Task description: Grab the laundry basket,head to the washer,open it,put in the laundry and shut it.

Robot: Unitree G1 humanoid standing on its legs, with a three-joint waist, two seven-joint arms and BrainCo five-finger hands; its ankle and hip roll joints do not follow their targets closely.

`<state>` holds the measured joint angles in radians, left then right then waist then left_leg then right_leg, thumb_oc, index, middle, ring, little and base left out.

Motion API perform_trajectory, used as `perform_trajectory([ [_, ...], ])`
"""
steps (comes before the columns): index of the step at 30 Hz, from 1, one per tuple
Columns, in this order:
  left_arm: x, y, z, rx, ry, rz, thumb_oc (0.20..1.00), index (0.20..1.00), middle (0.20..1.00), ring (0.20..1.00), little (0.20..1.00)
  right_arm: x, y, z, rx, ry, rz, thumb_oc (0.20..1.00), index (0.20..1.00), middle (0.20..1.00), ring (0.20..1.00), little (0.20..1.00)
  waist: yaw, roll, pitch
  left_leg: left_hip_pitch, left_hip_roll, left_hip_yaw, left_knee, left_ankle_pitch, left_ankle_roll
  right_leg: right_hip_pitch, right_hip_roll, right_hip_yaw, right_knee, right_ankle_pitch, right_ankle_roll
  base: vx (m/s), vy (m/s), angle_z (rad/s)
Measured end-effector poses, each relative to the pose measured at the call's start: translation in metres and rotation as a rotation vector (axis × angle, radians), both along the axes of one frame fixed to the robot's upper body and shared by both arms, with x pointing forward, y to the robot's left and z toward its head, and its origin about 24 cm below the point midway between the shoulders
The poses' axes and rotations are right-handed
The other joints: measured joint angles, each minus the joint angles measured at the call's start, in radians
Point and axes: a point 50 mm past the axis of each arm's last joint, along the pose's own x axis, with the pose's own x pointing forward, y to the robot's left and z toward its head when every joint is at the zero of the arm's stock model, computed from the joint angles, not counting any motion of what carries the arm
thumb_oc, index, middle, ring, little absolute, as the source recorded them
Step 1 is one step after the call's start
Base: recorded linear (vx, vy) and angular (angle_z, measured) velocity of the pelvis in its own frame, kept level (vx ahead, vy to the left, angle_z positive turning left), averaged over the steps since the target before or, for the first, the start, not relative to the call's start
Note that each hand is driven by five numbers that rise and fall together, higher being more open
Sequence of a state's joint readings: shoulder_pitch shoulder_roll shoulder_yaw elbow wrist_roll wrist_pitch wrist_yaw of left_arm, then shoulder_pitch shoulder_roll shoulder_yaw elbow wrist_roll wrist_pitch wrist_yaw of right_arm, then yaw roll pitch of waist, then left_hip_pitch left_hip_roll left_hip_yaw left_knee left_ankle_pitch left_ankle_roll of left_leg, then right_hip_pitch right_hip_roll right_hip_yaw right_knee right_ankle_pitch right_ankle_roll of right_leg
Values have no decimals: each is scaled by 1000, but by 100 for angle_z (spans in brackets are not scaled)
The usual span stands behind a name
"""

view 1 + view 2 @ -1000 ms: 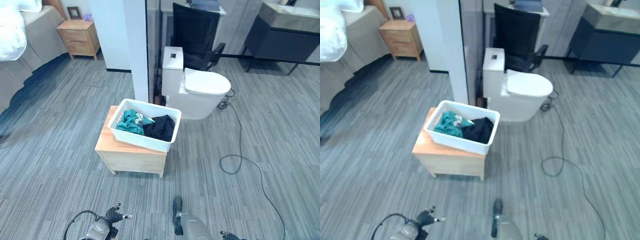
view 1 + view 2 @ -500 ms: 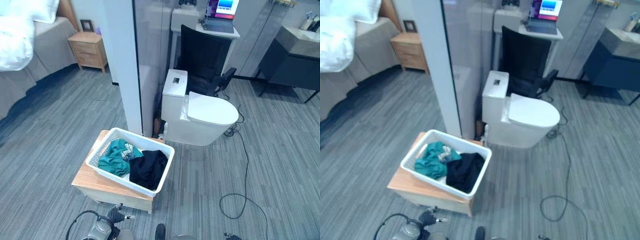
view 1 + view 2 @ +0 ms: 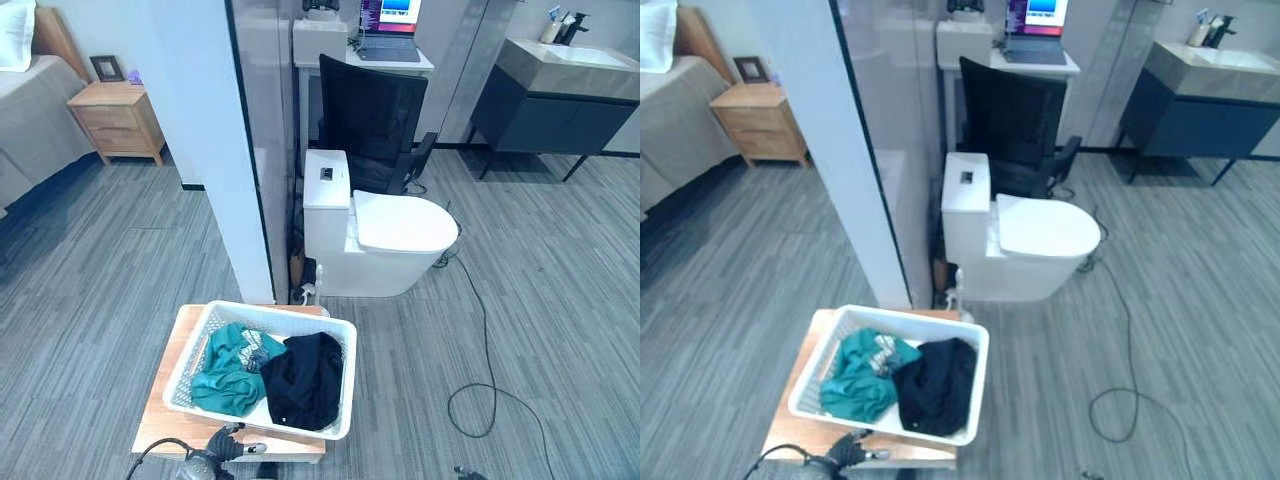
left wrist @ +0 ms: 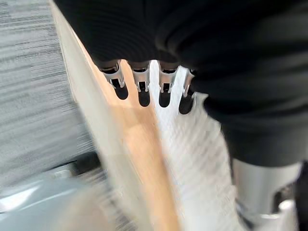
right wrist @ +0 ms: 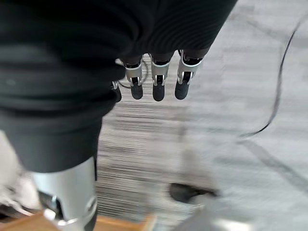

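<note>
Grey striped carpet [image 3: 120, 270] runs the whole room. A white toilet [image 3: 385, 235] sits centre, lid down. Just left of it, a white partition wall [image 3: 205, 150]. Behind it, a black office chair [image 3: 372, 120] and a laptop [image 3: 388, 20]. Far left of it, a wooden nightstand [image 3: 112, 120]; far right, a dark vanity [image 3: 560, 95].

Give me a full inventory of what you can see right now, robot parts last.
laundry basket: 1, white, on the low table
laundry: teal garment and black garment, in the basket
low table: 1, light wood, near the pillar
pillar: 1, white
toilet: 1, white, lid down
office chair: 1, black
nightstand: 1, wood
vanity: 1, dark
left hand: open, over table edge
right hand: open, above floor
</note>
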<state>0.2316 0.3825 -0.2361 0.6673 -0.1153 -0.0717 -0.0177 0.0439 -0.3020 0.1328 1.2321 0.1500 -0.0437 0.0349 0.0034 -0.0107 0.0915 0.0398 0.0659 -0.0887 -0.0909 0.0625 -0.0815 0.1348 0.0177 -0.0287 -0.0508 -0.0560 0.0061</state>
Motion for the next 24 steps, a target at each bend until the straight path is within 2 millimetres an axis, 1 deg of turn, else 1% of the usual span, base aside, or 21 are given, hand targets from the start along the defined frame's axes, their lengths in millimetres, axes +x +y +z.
perform_trajectory([
  [2, -23, 22, 32, 5, -107, 50, 1000, 1000, 1000, 1000, 1000, -7, -6, 4, 19, -55, -90, 1000, 1000, 1000, 1000, 1000, 15, 2, -2, 14, -6, 19, 0, -10, 10, 5, -7, 19, -2, -3, 6, 58, 18, -21],
  [3, -32, 30, 42, 17, -125, 71, 1000, 1000, 1000, 1000, 1000, -12, -9, 5, 16, -65, -114, 1000, 1000, 1000, 1000, 1000, 17, 7, -4, 15, -9, 20, 0, -13, 13, 3, -9, 20, -3, -8, 12, 30, 19, -9],
  [4, -38, 37, 45, 33, -120, 88, 1000, 1000, 1000, 1000, 1000, -16, -12, 6, 13, -69, -128, 1000, 1000, 1000, 1000, 1000, 21, 15, -5, 14, -12, 18, 0, -17, 19, 2, -12, 19, -2, -10, 15, 76, 26, 3],
  [5, -48, 50, 49, 64, -101, 130, 1000, 1000, 1000, 1000, 1000, -22, -15, 8, 9, -63, -139, 1000, 1000, 1000, 1000, 1000, 34, 32, -4, 13, -15, 19, 0, -18, 21, 0, -15, 20, 0, -11, 16, 66, 23, -2],
  [6, -56, 56, 60, 81, -116, 163, 1000, 1000, 1000, 1000, 1000, -20, -16, 15, 13, -121, -143, 1000, 1000, 1000, 1000, 1000, 38, 37, -4, 10, -15, 22, 0, -19, 23, -8, -17, 21, 5, -13, 17, 92, 34, -6],
  [7, -62, 66, 82, 134, -167, 164, 1000, 1000, 1000, 1000, 1000, -11, -16, 33, 8, -238, -99, 1000, 1000, 1000, 1000, 1000, 37, 51, 0, 8, -16, 24, 0, -20, 24, -10, -17, 23, 6, -14, 18, 44, 27, -7],
  [8, -59, 71, 90, 162, -195, 168, 1000, 1000, 1000, 1000, 1000, -5, -20, 43, -8, -283, -65, 1000, 1000, 1000, 1000, 1000, 38, 59, 2, 8, -16, 23, 0, -20, 25, -11, -18, 23, 6, -13, 18, 33, 34, -2],
  [9, -52, 73, 92, 181, -220, 169, 1000, 1000, 1000, 1000, 1000, 2, -27, 51, -34, -303, -29, 1000, 1000, 1000, 1000, 1000, 37, 73, 1, 8, -16, 23, 0, -19, 26, -12, -18, 24, 8, -11, 16, 21, 36, -1],
  [11, -32, 71, 93, 176, -268, 166, 1000, 1000, 1000, 1000, 1000, 19, -37, 58, -68, -323, 4, 1000, 1000, 1000, 1000, 1000, 37, 84, -2, 8, -15, 24, 0, -19, 26, -14, -17, 24, 11, -10, 15, 29, 50, 0],
  [13, -11, 67, 97, 196, -314, 133, 1000, 1000, 1000, 1000, 1000, 40, -41, 68, -98, -357, 51, 1000, 1000, 1000, 1000, 1000, 36, 83, -3, 3, -11, 26, 0, -18, 26, -20, -13, 25, 12, -9, 14, 2, 48, -3],
  [14, 4, 66, 101, 223, -347, 117, 1000, 1000, 1000, 1000, 1000, 57, -40, 79, -127, -398, 108, 1000, 1000, 1000, 1000, 1000, 34, 80, -10, -10, -7, 27, 0, -16, 24, -34, -11, 26, 12, -5, 11, -28, 49, -8],
  [16, 42, 57, 110, 237, -435, 83, 1000, 1000, 1000, 1000, 1000, 103, -32, 103, -166, -517, 222, 1000, 1000, 1000, 1000, 1000, 30, 74, -12, -29, -2, 37, 0, -2, 26, -52, -5, 33, 8, 17, 9, -69, 46, -13],
  [17, 61, 51, 116, 233, -481, 53, 1000, 1000, 1000, 1000, 1000, 126, -23, 116, -162, -589, 265, 1000, 1000, 1000, 1000, 1000, 30, 68, -11, -45, 0, 39, 0, 5, 23, -68, -3, 37, 7, 23, 9, -194, 59, -15],
  [18, 85, 43, 123, 232, -522, 10, 1000, 1000, 1000, 1000, 1000, 153, -9, 133, -155, -673, 324, 1000, 1000, 1000, 1000, 1000, 26, 60, -5, -66, 1, 41, 0, 16, 23, -90, -1, 42, 5, 32, 10, -250, 55, -8],
  [19, 101, 38, 130, 236, -559, -11, 1000, 1000, 1000, 1000, 1000, 171, 1, 144, -151, -727, 355, 1000, 1000, 1000, 1000, 1000, 23, 54, 0, -84, 2, 41, 1, 23, 23, -109, 1, 42, 7, 40, 12, -282, 63, 0],
  [20, 134, 28, 138, 253, -590, -47, 1000, 1000, 1000, 1000, 1000, 202, 20, 164, -166, -808, 404, 1000, 1000, 1000, 1000, 1000, 21, 48, 19, -144, 2, 34, 20, 37, 27, -160, 3, 39, 22, 49, 17, -342, 65, 12],
  [21, 173, 12, 158, 276, -640, -116, 1000, 1000, 1000, 1000, 1000, 244, 53, 204, -150, -957, 480, 1000, 1000, 1000, 1000, 1000, 18, 43, 88, -202, 6, 19, 25, 65, 24, -221, 8, 26, 41, 66, 20, -417, 83, 17],
  [22, 188, 9, 168, 285, -669, -112, 1000, 1000, 1000, 1000, 1000, 259, 67, 219, -134, -1013, 477, 1000, 1000, 1000, 1000, 1000, 16, 37, 116, -237, 8, 15, 31, 76, 17, -257, 12, 19, 55, 72, 20, -387, 74, 14],
  [23, 199, 9, 177, 296, -691, -92, 1000, 1000, 1000, 1000, 1000, 269, 77, 229, -123, -1045, 480, 1000, 1000, 1000, 1000, 1000, 19, 30, 139, -269, 10, 14, 45, 80, 12, -290, 16, 16, 70, 74, 19, -261, 51, 6],
  [24, 209, 12, 185, 311, -707, -54, 1000, 1000, 1000, 1000, 1000, 278, 89, 243, -125, -1085, 491, 1000, 1000, 1000, 1000, 1000, 24, 23, 164, -317, 13, 12, 67, 84, 7, -342, 19, 15, 99, 74, 19, -153, 34, 2],
])
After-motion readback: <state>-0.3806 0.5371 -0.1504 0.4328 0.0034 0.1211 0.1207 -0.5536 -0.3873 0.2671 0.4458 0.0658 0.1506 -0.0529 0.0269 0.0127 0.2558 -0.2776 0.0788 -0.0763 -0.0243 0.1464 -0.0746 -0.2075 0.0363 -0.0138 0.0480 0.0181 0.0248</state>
